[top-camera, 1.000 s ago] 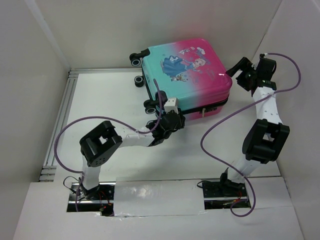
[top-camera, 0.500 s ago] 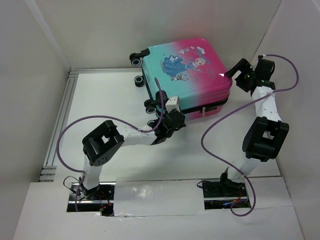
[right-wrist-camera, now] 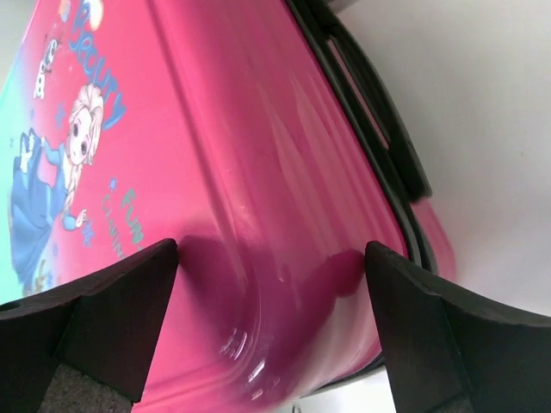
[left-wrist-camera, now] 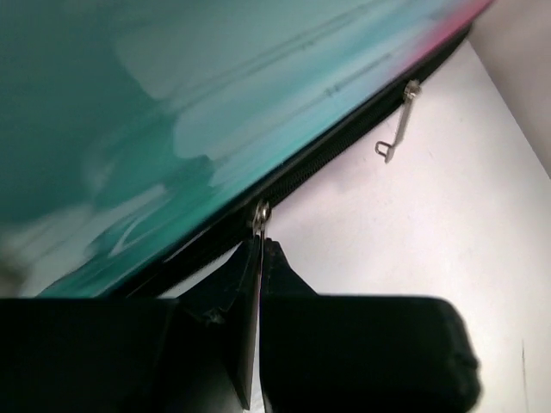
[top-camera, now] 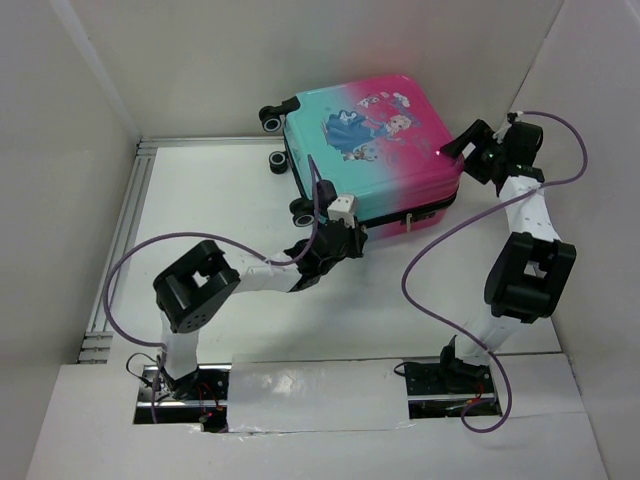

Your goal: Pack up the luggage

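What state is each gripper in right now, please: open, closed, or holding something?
Left gripper: closed on a zipper pull of the luggage.
Right gripper: open, jaws either side of the luggage's pink corner.

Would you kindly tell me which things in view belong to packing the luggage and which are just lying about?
Part of the job:
luggage, closed
zipper pull, pinched by the left gripper
right gripper, open astride the pink corner

Just there:
aluminium rail on the left
purple cables of the arms
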Tool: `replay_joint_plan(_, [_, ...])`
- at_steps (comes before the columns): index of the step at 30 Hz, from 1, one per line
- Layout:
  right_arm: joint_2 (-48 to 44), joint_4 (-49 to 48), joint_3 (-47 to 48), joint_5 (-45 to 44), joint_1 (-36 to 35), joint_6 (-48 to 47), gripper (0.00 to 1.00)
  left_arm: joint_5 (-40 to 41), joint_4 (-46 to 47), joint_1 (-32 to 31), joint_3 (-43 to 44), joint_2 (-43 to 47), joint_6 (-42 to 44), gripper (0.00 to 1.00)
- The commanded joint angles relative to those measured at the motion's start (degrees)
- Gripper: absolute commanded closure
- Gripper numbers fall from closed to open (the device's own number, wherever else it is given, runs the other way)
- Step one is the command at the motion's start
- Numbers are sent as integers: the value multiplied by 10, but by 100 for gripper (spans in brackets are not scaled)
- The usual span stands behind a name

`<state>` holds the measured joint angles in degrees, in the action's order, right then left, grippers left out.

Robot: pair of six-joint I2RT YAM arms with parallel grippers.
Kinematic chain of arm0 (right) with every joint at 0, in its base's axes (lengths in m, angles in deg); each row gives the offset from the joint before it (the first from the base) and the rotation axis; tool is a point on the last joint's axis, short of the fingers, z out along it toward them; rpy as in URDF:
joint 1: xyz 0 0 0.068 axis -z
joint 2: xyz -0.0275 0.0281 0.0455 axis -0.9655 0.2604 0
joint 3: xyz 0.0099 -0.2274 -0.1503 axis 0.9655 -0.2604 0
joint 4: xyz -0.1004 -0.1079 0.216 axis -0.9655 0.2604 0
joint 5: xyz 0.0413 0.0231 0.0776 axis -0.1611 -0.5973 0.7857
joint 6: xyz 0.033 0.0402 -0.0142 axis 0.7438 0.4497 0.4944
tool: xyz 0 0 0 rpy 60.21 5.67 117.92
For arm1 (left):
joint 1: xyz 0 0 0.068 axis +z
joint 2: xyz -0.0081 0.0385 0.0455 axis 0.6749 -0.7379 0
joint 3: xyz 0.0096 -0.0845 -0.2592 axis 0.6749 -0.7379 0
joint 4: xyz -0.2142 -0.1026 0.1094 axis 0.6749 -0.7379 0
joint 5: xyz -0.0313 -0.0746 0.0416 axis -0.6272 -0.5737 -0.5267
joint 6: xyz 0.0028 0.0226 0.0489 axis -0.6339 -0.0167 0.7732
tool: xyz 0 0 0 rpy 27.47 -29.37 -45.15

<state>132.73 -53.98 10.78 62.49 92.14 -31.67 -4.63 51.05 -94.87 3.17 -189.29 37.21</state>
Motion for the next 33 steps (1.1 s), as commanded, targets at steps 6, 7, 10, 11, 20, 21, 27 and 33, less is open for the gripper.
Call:
replay_joint_plan(6, [-24,-73,-91,60,-71,23,7,-5,89,34,-130,149,81,100])
replay_joint_plan(7, [-32,-73,-97,60,-86,23,7,-12,89,34,-155,170,81,100])
replay_joint_plan(10, [-52,-85,-125,60,-115,43,8,-34,97,47,-193,206,93,100])
replay_joint_plan(11, [-57,-91,-138,60,-123,43,8,-41,97,55,-203,216,93,100])
replay_joint_plan(20, [-152,-70,-186,-12,-211,61,8,-135,105,79,-265,256,136,77])
replay_joint_plan(21, [-169,-64,-194,-28,-211,61,8,-135,111,79,-271,256,136,62])
replay_joint_plan(27, [-201,-13,-200,-60,-206,44,8,-97,29,98,-290,306,130,29])
replay_joint_plan(33, [-211,1,-194,-66,-200,24,7,-88,-86,131,-319,437,111,25])
